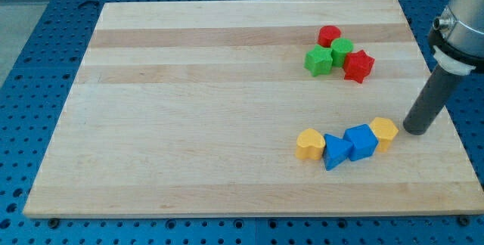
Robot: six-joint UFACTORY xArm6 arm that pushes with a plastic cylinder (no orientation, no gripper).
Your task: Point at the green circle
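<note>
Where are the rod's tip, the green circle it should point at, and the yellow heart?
My tip [417,130]: camera view, the rod's very bottom end, right of the yellow blocks.
Green circle [342,49]: camera view, its top face.
Yellow heart [309,144]: camera view, centre of its top face.

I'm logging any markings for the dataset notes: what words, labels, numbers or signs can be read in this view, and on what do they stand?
None: no readable text, number or sign shows.
The wooden board is bare.
The coloured blocks, such as the green circle, carry no marks.
My tip and its rod are plain dark.
</note>
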